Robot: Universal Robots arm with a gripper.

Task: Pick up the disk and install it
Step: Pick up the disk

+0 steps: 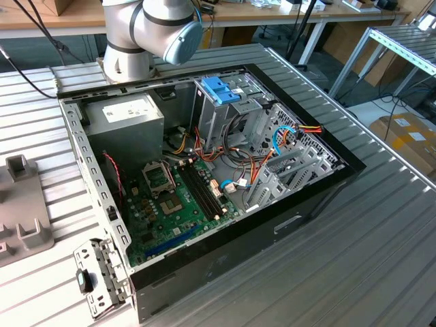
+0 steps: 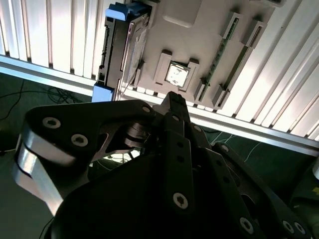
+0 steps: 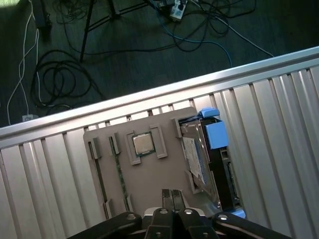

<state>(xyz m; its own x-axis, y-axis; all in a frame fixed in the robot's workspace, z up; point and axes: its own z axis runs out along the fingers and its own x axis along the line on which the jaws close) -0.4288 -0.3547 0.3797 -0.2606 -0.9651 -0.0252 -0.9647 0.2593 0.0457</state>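
Ribbed metal slats are forming the bench (image 3: pixel 279 124), and beyond its edge rail a dark floor (image 3: pixel 124 59) is lying strewn with cables (image 3: pixel 50 74). In both wrist views the gripper (image 3: pixel 172 195) is hanging above a grey tray (image 3: pixel 149 181), its two fingers pressing together with nothing between them, so it is clenched and carrying nothing. It is touching neither the tray nor its contents. Just past the fingertips the tray is holding a processor chip (image 3: pixel 143 143) in a square pocket and a memory stick (image 3: pixel 118 172) in a narrow slot. The disk (image 3: pixel 198 159) is sitting at the tray's side, well clear of the gripper and apparently standing on one long edge, with its shiny labelled face leaning toward the chip. Its long axis is running along the bench slats, with the tabbed end of its light blue carrier (image 3: pixel 215 134) pointing toward the bench's edge rail. The disk is likely stiff and dense for its thinness, its metal face is probably slippery, and it is sensitive to knocks. The plastic carrier may flex, so pinching across the two broad faces near the middle of the upper long edge looks safest. In the exterior view the arm (image 1: pixel 157 30) is rising from the bench's far edge behind an open computer case (image 1: pixel 225 266), where a darker blue latch piece (image 1: pixel 221 88) is sitting over the drive cage.
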